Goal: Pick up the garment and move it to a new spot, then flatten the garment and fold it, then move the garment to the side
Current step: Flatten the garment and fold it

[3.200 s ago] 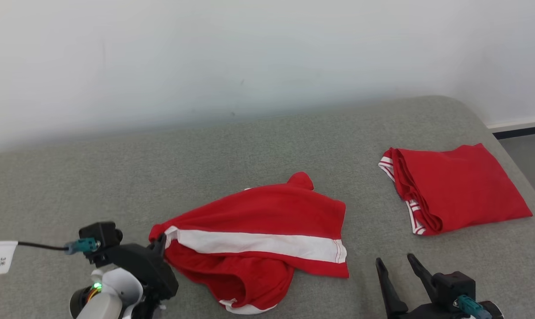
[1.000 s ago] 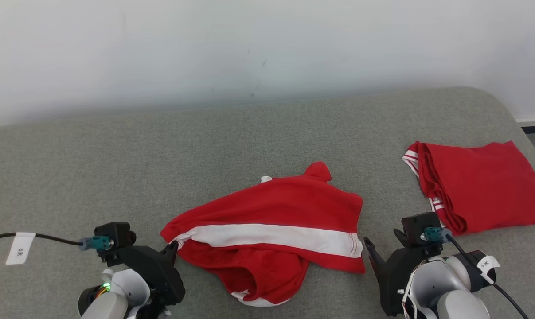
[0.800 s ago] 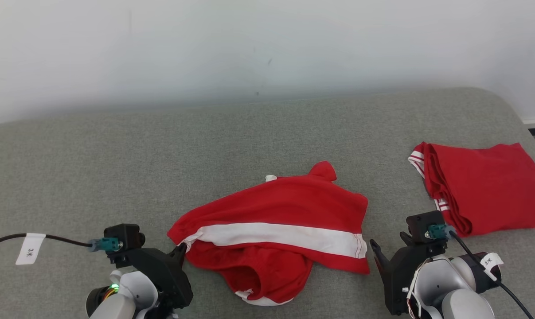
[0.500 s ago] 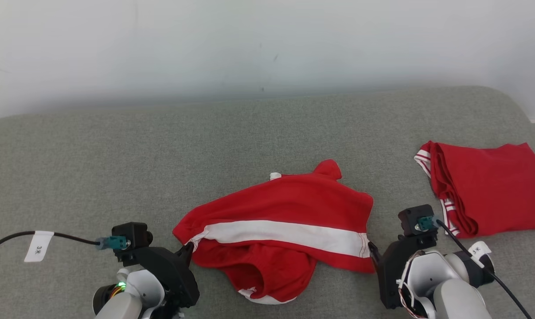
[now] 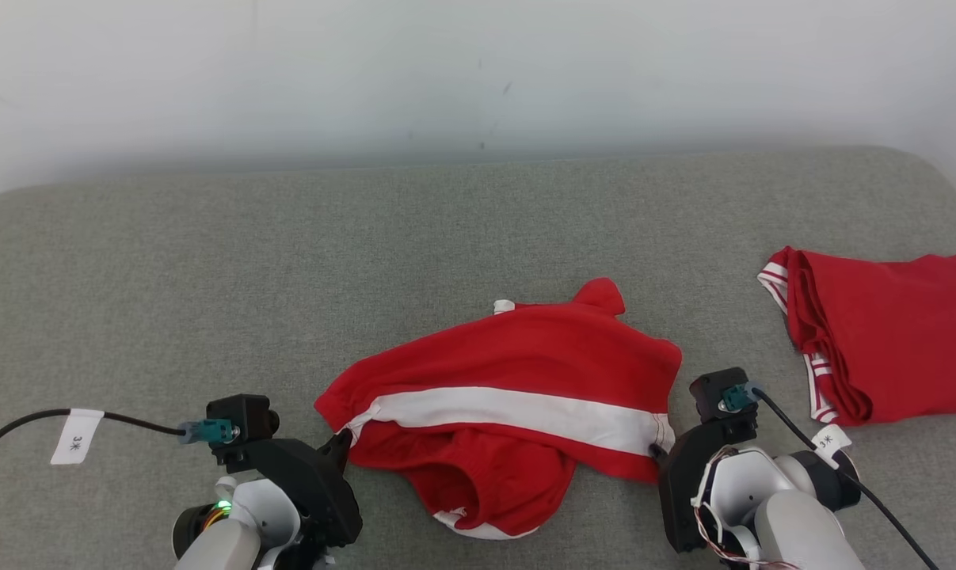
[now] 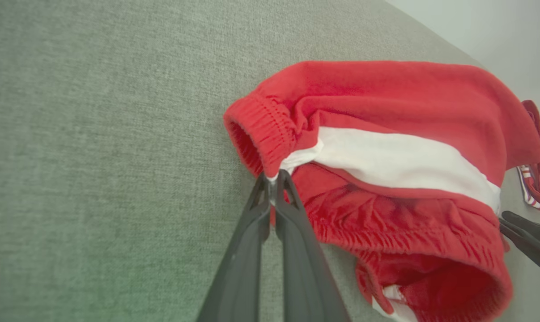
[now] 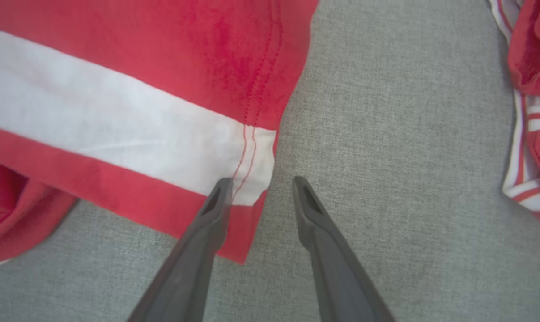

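The garment [image 5: 517, 372] is a pair of red shorts with a white side stripe, lying crumpled in the middle of the grey cushioned surface [image 5: 287, 261]. My left gripper [image 5: 343, 439] is at its left end. In the left wrist view the left gripper [image 6: 273, 176] is shut on the waistband corner of the garment [image 6: 386, 112]. My right gripper [image 5: 658, 451] is at the right hem. In the right wrist view the right gripper [image 7: 261, 181] is open, with the striped hem corner of the garment [image 7: 117, 67] between its fingers, one finger lying over the cloth.
A second red garment [image 5: 889, 332], folded and with striped trim, lies at the right end of the surface, close to my right arm. A white wall runs behind. A black cable with a white tag [image 5: 74, 435] trails from my left wrist.
The head view has shifted. My right gripper has come in from the lower right to the garment's right hem corner, and its jaws have narrowed. The left gripper keeps its hold.
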Controlling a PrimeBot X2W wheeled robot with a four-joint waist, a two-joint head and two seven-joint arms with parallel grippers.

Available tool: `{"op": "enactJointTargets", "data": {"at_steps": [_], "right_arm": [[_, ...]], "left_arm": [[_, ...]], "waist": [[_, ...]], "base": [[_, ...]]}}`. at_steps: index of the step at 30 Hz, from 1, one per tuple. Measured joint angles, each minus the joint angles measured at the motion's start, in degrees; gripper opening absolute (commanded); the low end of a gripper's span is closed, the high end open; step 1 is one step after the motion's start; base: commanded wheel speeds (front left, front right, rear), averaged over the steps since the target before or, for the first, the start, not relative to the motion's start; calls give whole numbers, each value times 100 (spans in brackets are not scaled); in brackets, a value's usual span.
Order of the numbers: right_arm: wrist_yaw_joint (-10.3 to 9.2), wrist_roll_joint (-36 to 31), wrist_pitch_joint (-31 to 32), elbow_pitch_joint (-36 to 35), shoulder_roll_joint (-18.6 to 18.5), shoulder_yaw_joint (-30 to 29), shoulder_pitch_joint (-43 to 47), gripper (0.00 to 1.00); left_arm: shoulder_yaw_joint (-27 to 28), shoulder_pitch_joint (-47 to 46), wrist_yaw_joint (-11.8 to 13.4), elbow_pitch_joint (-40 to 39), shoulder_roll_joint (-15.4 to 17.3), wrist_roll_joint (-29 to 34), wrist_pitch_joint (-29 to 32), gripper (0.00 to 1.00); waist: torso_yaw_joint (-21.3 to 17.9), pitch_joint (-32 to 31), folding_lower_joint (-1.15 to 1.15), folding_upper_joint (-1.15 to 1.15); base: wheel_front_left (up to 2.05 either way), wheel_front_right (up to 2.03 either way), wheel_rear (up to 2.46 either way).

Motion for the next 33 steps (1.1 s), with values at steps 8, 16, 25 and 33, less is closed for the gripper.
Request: {"op": "enactJointTargets", "data": {"at_steps": [8, 16, 25, 33], "right_arm": [[0, 57, -204, 336, -1, 67, -251, 38], [0, 63, -369, 524, 1, 129, -365, 34], [0, 27, -342, 413, 0, 172, -337, 58], [0, 66, -279, 391, 1, 201, -244, 32]], "left_arm": [[-16, -98, -38, 30, -16, 0, -22, 0], [-23, -109, -44, 87, -21, -11, -46, 0], [-30, -112, -43, 103, -18, -30, -47, 0], [-44, -112, -44, 116, -18, -62, -55, 0]], "waist": [[84, 96, 0, 0], [65, 61, 0, 0], [30, 30, 0, 0], [70, 34, 0, 0]], "base": [[0, 0, 0], [0, 0, 0], [0, 0, 0], [0, 0, 0]]}}
